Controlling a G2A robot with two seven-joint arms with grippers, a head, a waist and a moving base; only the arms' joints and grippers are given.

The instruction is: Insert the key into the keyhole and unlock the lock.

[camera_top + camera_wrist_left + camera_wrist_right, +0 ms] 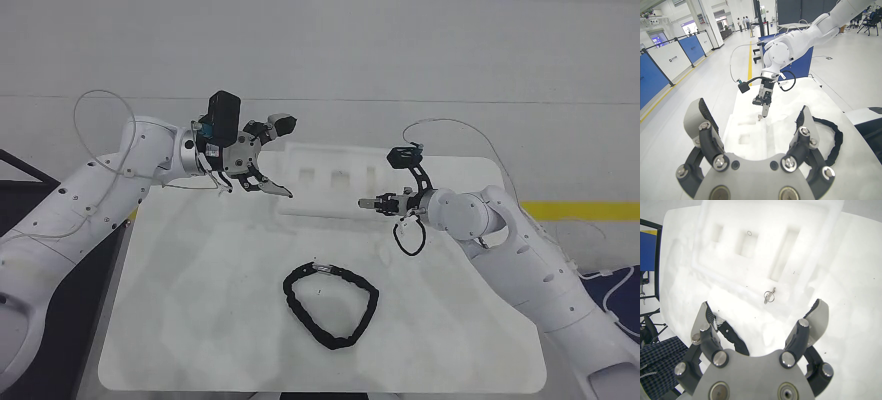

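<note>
A small silver key (769, 296) on a ring lies on the white foam tray (696, 262), beside its long pocket. My right gripper (762, 302) hovers open well above and short of it, nothing between its fingers; from the left wrist view its tip (763, 113) only looks right next to the key (759, 117). The black fabric-covered chain lock (330, 305) lies looped on the table in front of the tray, its silver lock end (320, 267) towards the tray. My left gripper (285, 157) is held open and empty above the tray's left end, well away from the chain (834, 140).
The foam tray (330, 160) has three rectangular pockets and sits at the back of the white table (200, 330). Bare tabletop surrounds the chain on both sides. A dark frame stands off the table's left edge (20, 165).
</note>
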